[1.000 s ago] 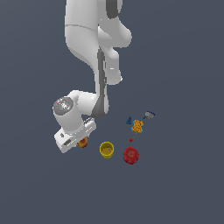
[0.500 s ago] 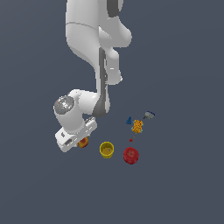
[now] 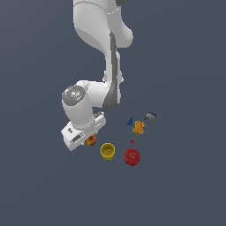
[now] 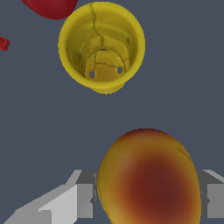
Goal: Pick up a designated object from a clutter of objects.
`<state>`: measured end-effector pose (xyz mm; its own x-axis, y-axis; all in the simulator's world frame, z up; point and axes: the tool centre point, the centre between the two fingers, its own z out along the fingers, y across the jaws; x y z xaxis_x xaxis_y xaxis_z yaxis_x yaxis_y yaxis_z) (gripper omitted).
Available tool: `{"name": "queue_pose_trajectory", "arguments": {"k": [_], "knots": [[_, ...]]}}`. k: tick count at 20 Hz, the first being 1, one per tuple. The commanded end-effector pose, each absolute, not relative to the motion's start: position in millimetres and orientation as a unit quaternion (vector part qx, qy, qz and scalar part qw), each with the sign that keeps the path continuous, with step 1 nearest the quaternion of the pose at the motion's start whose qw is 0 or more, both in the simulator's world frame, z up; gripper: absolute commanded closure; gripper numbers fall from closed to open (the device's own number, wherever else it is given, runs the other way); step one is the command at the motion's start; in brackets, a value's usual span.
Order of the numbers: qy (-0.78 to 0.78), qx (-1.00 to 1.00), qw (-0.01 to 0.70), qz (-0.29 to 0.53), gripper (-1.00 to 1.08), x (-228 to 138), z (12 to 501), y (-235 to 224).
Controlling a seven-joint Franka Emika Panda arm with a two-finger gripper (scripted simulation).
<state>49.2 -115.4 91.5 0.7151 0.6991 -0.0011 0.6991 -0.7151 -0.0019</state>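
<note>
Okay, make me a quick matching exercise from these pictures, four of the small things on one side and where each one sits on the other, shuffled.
Things:
1. orange-red ball
2. yellow cup
3. red disc
4. orange speckled block

Places:
A. between the ball and the red disc
B. between the fingers of the gripper
C. beside the tiny blue cone
D. on the exterior view's right of the cup

Pairs: 1-B, 2-A, 3-D, 4-C

Flat dark slate-grey ground (image 3: 185, 185), plain, even light
</note>
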Motion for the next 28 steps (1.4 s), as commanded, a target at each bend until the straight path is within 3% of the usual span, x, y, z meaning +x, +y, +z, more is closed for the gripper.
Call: {"name": "queue_pose_trajectory", "arguments": {"k": [1,28], "knots": [[-0.378,-0.926,0.0,0.0,1.08,51,114,-97],[-0.377,-0.926,0.0,0.0,1.08,76,370,119]]}}
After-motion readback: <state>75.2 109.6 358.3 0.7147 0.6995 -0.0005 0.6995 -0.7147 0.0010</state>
